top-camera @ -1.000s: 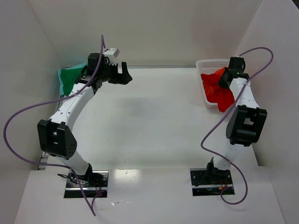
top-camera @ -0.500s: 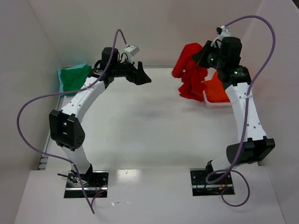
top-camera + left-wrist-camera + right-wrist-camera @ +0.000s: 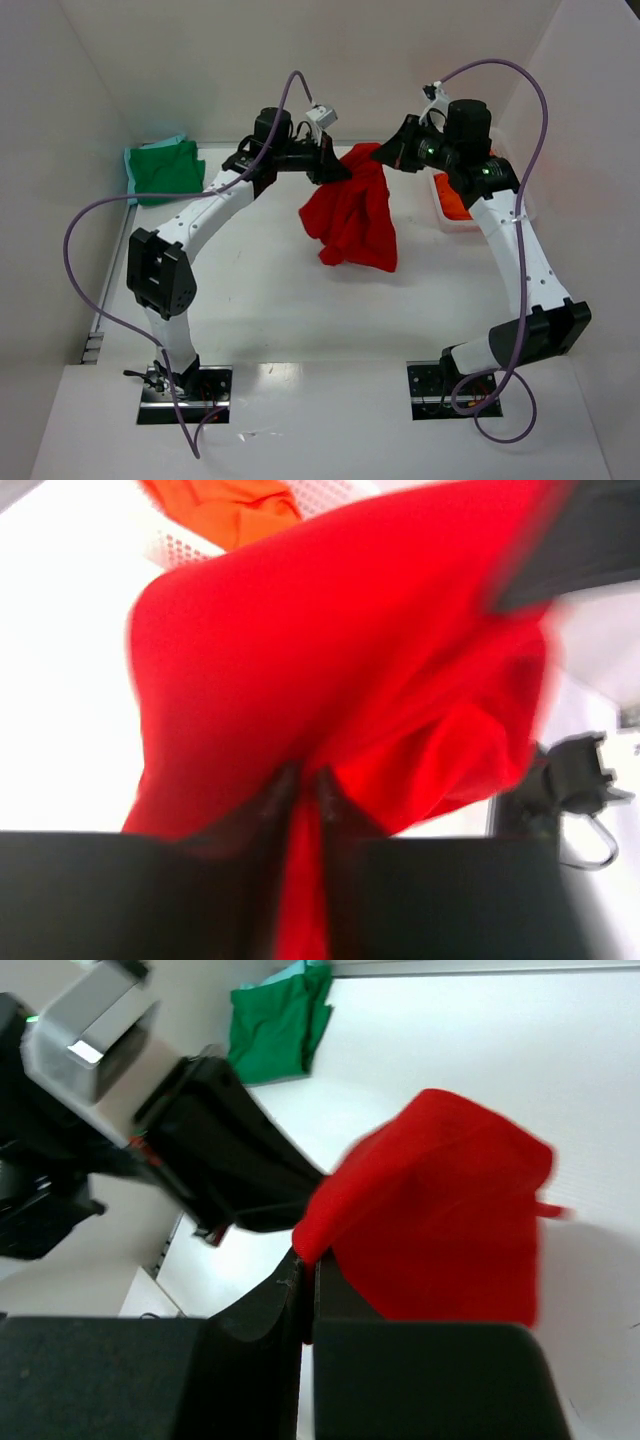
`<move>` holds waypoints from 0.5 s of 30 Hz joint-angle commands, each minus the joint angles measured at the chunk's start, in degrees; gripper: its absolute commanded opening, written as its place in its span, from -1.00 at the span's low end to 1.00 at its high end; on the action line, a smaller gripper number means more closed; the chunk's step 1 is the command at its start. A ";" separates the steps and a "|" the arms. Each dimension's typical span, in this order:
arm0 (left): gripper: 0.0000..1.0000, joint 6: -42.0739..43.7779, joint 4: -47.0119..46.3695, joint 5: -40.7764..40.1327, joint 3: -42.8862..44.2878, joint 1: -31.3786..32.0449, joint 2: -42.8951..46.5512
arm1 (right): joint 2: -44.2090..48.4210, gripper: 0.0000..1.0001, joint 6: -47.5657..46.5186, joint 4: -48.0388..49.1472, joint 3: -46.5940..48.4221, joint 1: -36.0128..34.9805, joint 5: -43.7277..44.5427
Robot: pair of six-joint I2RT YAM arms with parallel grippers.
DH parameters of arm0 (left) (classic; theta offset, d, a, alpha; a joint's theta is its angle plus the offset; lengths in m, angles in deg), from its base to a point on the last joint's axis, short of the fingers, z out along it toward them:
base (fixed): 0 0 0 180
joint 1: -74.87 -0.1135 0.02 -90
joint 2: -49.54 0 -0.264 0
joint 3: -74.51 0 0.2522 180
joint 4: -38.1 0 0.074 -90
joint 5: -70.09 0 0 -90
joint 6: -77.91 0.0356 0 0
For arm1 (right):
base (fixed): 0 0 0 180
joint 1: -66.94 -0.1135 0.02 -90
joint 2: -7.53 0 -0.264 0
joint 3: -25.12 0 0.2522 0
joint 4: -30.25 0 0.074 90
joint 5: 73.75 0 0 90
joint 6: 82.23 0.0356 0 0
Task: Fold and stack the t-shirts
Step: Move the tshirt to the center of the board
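Red t-shirt: hangs in the air over the middle of the table, a bit toward 12 o'clock, bunched up.
Left gripper: pinched tight on the red t-shirt's top edge.
Right gripper: squeezed together on the same top edge, just beside the left one.
Green t-shirt: lies flat at 10 o'clock.
Orange t-shirt: sits in the white basket at 2 o'clock.

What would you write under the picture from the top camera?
The left gripper and right gripper hold a red t-shirt up over the table.
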 commanded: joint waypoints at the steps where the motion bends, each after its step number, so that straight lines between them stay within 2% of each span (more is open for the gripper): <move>1: -1.00 -1.74 -4.73 -7.96 -1.45 -0.20 -0.27 | 6.13 -0.99 1.01 5.68 -0.82 -0.01 -3.64; 6: -1.00 -1.75 -5.51 -16.59 -3.72 -0.20 2.52 | 7.18 -0.99 0.40 4.45 -1.35 -0.01 -2.93; 11: -1.00 1.41 1.18 -25.18 -1.18 -0.78 7.31 | 7.19 -0.99 -1.36 1.26 -2.52 -0.01 6.95; 13: -1.00 1.42 2.93 -27.41 -1.18 -2.87 10.98 | 6.73 -0.99 -1.75 0.59 -3.11 0.83 10.86; 15: -1.00 1.96 4.51 -30.27 -0.80 -3.79 13.39 | 6.25 -0.99 -1.89 0.06 -3.11 1.56 12.11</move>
